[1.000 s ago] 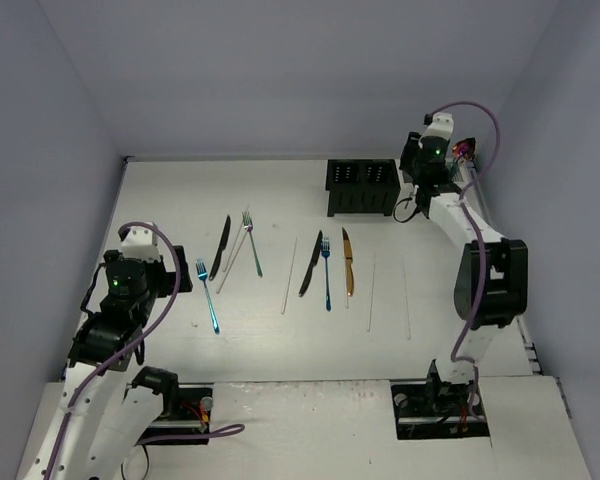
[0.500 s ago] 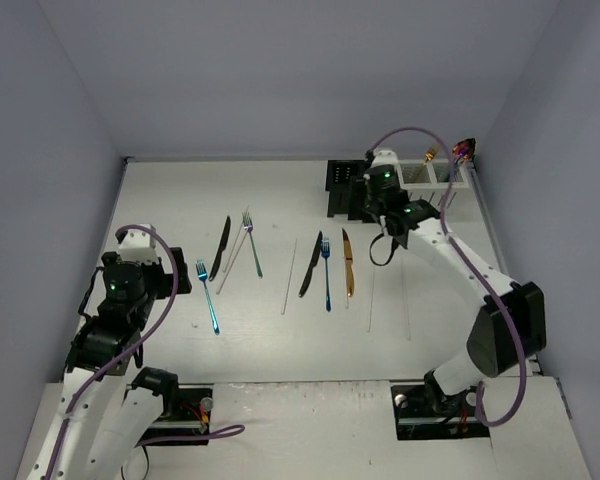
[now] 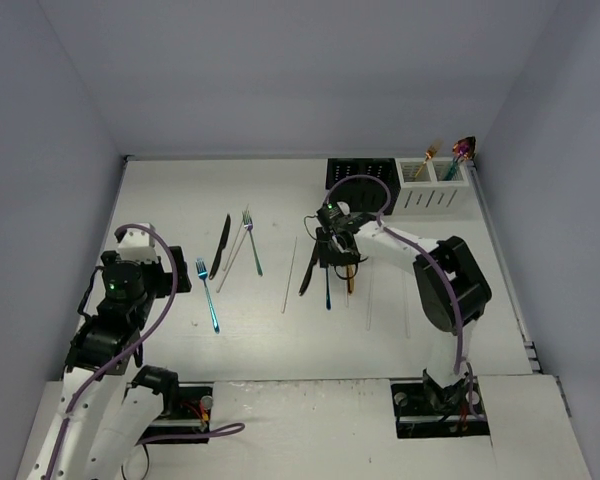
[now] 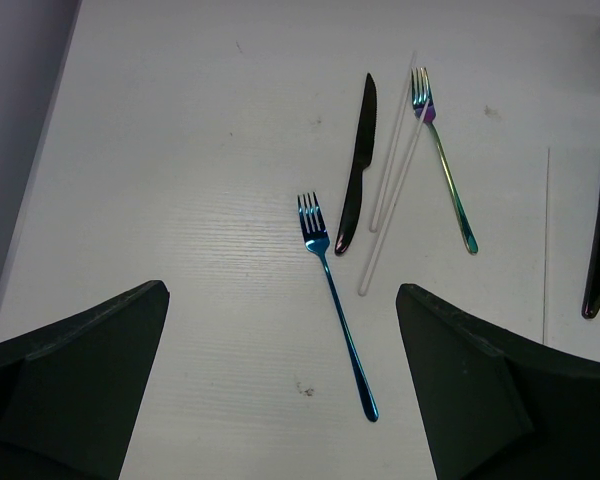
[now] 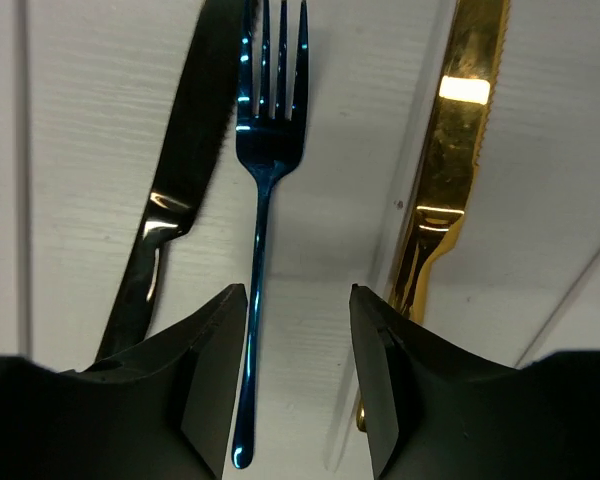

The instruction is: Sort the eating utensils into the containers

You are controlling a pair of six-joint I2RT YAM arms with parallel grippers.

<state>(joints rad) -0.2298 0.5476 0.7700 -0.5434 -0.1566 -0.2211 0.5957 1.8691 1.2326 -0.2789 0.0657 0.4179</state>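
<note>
The right gripper [image 5: 298,300] is down low over the middle bunch of cutlery, fingers partly spread and nothing pinched. The handle of the blue fork [image 5: 265,150] runs through the gap, closer to the left finger, and I can't tell if either finger touches it. That fork lies flat on the table [image 3: 180,200] with its tines pointing to the far side. Just left of it is a black knife [image 5: 180,180] and just right of it a gold knife [image 5: 450,150], all three roughly parallel and the black knife touching the fork's tines. A white chopstick [image 3: 288,270] lies left of that black knife and a second chopstick [image 3: 369,300] right of the gold one.

The left gripper [image 4: 283,290] hangs over the left part of the table, fingers spread really wide, holding nothing. Right below it is a second blue fork [image 4: 335,300]. Farther out are a second black knife [image 4: 355,170], a pair of chopsticks [image 4: 387,215] and an iridescent fork [image 4: 442,160], with one stick lying across that fork's head.

Both containers sit at the far right. The black caddy [image 3: 365,168] is partly behind the right arm and the white caddy [image 3: 432,195] is just right of it. A gold utensil [image 3: 432,153] sticks up toward the white one's left end and an iridescent utensil [image 3: 465,149] at its right end
</note>
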